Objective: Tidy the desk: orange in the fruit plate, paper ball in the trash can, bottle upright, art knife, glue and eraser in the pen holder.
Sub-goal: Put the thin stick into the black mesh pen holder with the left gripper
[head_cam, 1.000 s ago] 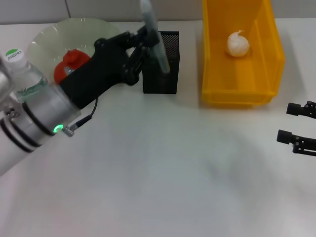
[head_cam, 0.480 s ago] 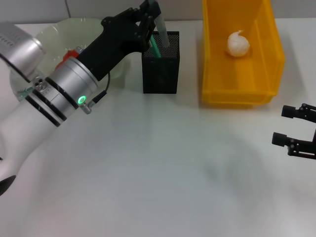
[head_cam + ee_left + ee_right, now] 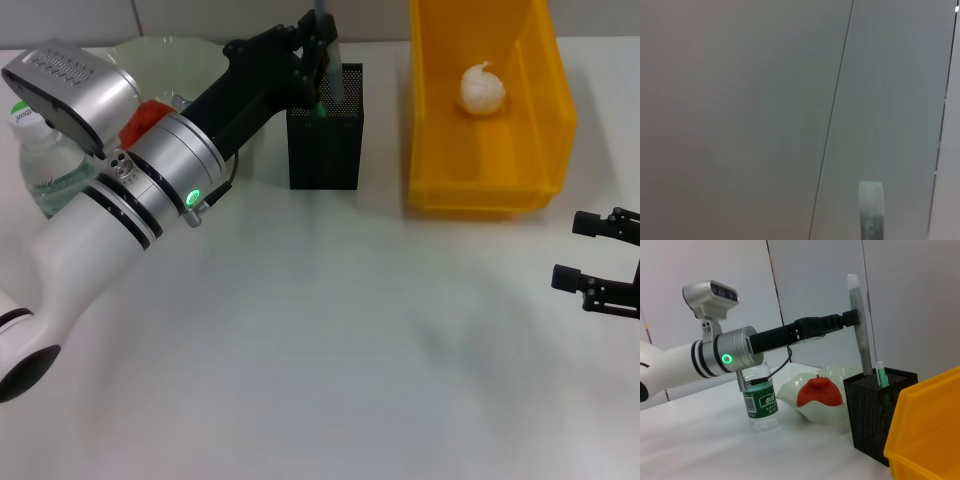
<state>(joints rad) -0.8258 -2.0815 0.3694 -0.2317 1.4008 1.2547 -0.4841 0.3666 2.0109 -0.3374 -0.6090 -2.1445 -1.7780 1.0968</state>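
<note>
The art knife [image 3: 860,325], a long grey tool, stands upright with its lower end inside the pen holder [image 3: 326,130], pinched near its middle by the left gripper [image 3: 318,55], probably so it can drop straight in beside the green-tipped stick [image 3: 881,374] already there. The fingers' contact is hidden in the head view. The right gripper [image 3: 598,256] hangs parked with fingers spread, beside the trash can [image 3: 545,120].

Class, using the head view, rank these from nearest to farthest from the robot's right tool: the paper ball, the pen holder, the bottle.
Measured from the right tool, at the table's right edge:
1. Paper ball, inside the yellow trash can, nearest.
2. Pen holder, centre back, under the left tool.
3. Bottle, far left, farthest.
</note>
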